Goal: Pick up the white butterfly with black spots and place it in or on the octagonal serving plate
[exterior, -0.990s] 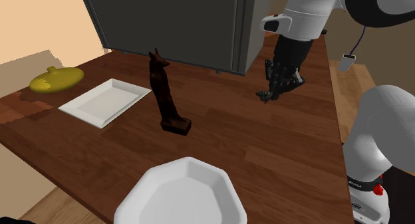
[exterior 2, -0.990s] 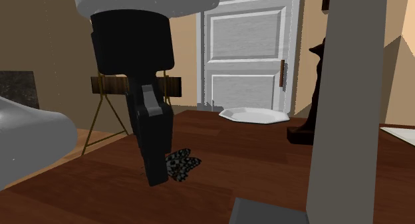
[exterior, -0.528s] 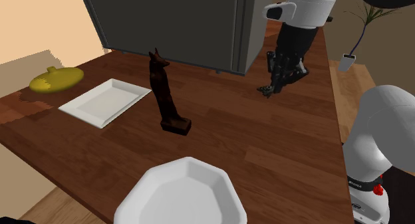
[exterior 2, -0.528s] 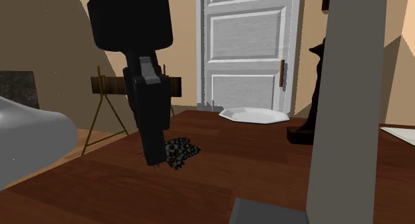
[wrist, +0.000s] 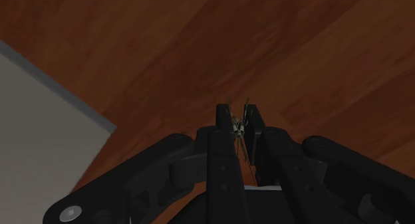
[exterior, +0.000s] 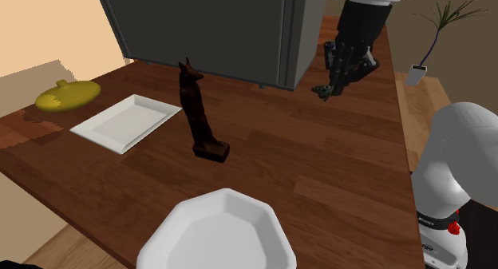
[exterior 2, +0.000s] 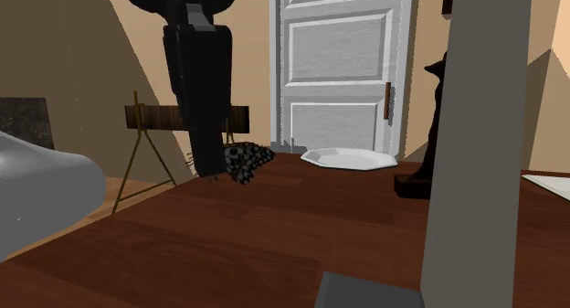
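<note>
Gripper (exterior: 326,90) fingers, all black, are pinched together on the butterfly (exterior: 322,90), which from where I stand looks like a small pale thing speckled with dark spots. From the wrist view its thin body sits edge-on between the two fingertips, with its fine feelers sticking out past them. The catch hangs in the air above the brown wood table (exterior: 319,179), not touching it.

Take the dark jackal statue (exterior: 198,108) as the marker. The gripper is well apart from it, off toward the shoulder view's right and higher up, close to the corner of the grey cabinet (exterior: 207,28) behind the statue. The white octagonal plate (exterior: 223,227) lies on the table on the statue's nearer side, by the table's edge, well apart from the butterfly. On the statue's other flank, toward the shoulder view's left, rests a white rectangular tray (exterior: 128,122), and beyond that a yellow lump (exterior: 68,94).
</note>
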Controlling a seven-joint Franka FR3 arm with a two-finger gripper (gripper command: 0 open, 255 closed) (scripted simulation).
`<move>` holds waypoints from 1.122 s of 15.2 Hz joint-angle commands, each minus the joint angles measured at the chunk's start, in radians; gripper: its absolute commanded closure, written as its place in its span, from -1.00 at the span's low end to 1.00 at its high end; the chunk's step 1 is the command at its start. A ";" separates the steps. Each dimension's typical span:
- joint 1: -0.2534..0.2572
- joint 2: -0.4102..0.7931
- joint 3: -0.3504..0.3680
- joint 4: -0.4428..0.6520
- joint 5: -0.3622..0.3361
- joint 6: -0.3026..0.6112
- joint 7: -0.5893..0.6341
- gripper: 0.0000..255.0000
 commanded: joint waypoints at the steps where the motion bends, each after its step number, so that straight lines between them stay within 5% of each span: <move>1: 0.001 0.009 0.003 0.033 0.002 -0.025 0.003 1.00; 3: 0.002 0.014 0.003 0.051 0.002 -0.037 0.004 1.00; 17: 0.081 0.267 0.311 0.224 0.163 0.069 0.317 1.00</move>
